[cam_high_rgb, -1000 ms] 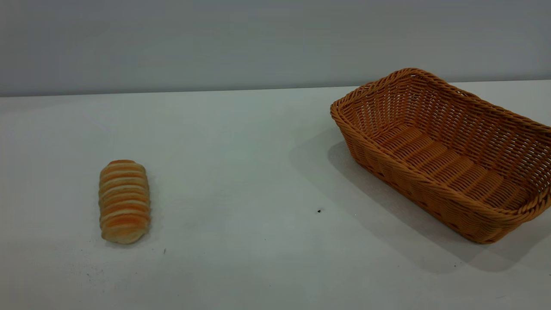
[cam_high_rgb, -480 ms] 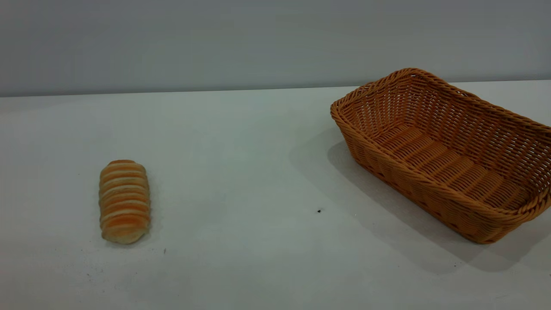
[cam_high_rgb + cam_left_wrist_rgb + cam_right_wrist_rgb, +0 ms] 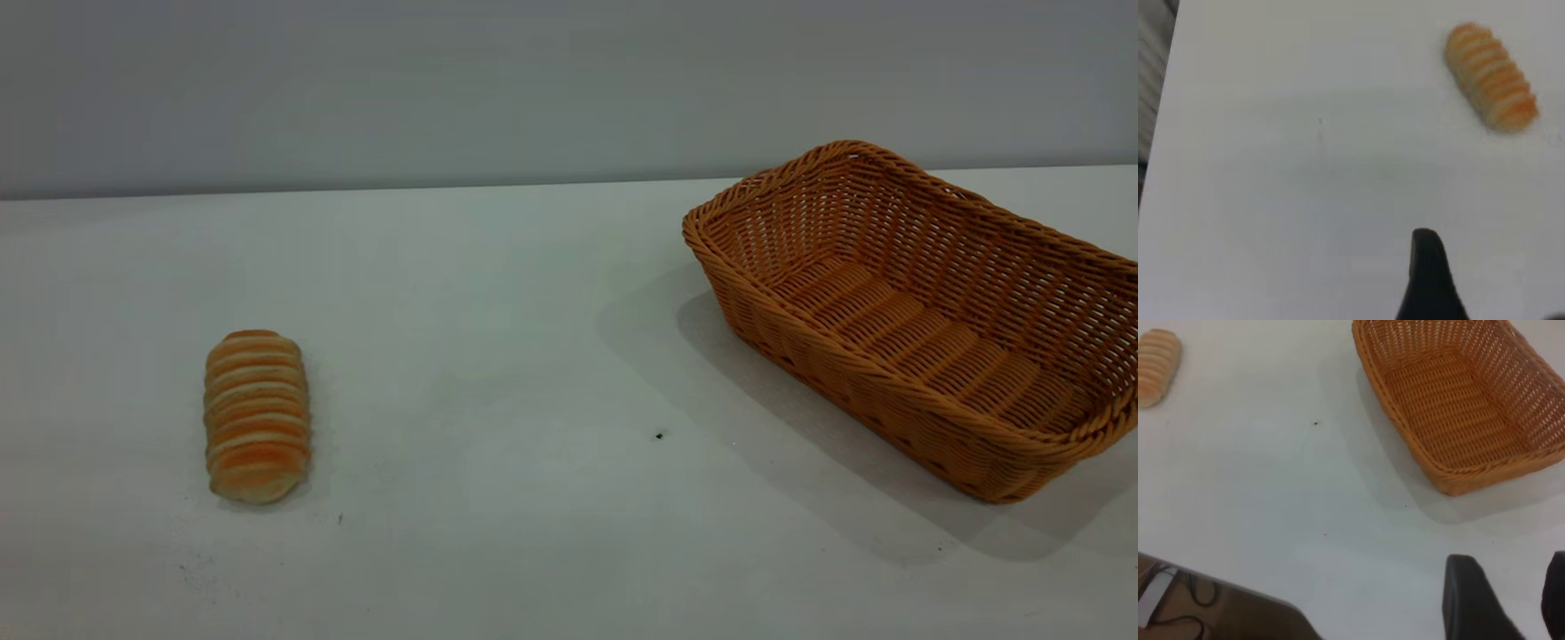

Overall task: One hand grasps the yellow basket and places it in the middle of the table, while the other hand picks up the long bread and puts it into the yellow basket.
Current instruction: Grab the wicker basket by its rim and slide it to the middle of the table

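Lying at lower left of the exterior view on the table (image 3: pixel 533 338), well apart from everything: the bread (image 3: pixel 257 416), long axis running toward the camera, banded orange and cream. Standing at right of the same view: the basket (image 3: pixel 916 320), set at a slant, open side up, nothing inside, its far right end cut by the frame edge. Between the two, only bare white top with a few dark specks. No arm visible in that view.

Hovering above the table in the left wrist view: the left gripper (image 3: pixel 1451 293), only one black finger (image 3: pixel 1426 277) showing at the bottom edge, so cannot tell how far its jaws are parted; nothing seen held. Bread (image 3: pixel 1490 76) at upper right of that frame, well apart from the finger.

Showing at lower right of the right wrist view: the right gripper (image 3: pixel 1511 600), two dark fingers (image 3: pixel 1468 597) with a clear gap of white table between them, jaws spread, holding nothing. Basket (image 3: pixel 1458 397) at upper right there, apart from the fingers; bread (image 3: pixel 1157 365) at upper left corner.
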You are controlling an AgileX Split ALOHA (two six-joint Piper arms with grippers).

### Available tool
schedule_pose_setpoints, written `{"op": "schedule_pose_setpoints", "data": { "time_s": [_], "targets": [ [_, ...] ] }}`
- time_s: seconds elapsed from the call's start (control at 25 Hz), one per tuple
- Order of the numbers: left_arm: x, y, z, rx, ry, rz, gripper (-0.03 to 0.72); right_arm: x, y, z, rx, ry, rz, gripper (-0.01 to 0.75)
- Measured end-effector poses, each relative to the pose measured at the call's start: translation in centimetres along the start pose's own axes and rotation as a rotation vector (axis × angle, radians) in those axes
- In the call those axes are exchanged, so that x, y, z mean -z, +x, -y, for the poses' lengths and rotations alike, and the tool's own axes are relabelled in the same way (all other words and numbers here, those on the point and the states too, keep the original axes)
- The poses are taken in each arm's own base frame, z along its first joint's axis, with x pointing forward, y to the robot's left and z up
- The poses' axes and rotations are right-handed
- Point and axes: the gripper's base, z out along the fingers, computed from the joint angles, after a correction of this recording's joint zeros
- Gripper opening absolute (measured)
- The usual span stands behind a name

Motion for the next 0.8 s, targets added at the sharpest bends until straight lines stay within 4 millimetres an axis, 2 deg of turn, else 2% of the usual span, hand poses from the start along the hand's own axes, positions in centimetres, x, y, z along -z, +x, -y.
{"op": "schedule_pose_setpoints", "data": {
  "time_s": [0.2,0.36,0.52,0.64,0.8],
  "targets": [
    [-3.7,-3.6,1.3,0.100,0.026,-0.015,0.559,0.0,-0.6,0.1,-0.038,0.009,0.041,0.305],
    [-7.2,-6.0,2.4,0.113,0.033,-0.098,0.559,-1.7,-3.8,0.8,-0.182,0.022,0.047,0.305],
    [-10.4,-8.5,3.3,0.096,0.021,-0.205,0.559,-5.2,-7.4,1.9,-0.259,0.038,-0.080,0.306],
    [-12.6,-10.3,3.9,0.087,0.011,-0.269,0.559,-8.5,-9.8,2.8,-0.284,0.051,-0.183,0.317],
    [-14.8,-11.5,4.5,0.090,0.006,-0.341,0.559,-13.7,-11.6,4.1,-0.299,0.069,-0.327,0.358]
  ]
}}
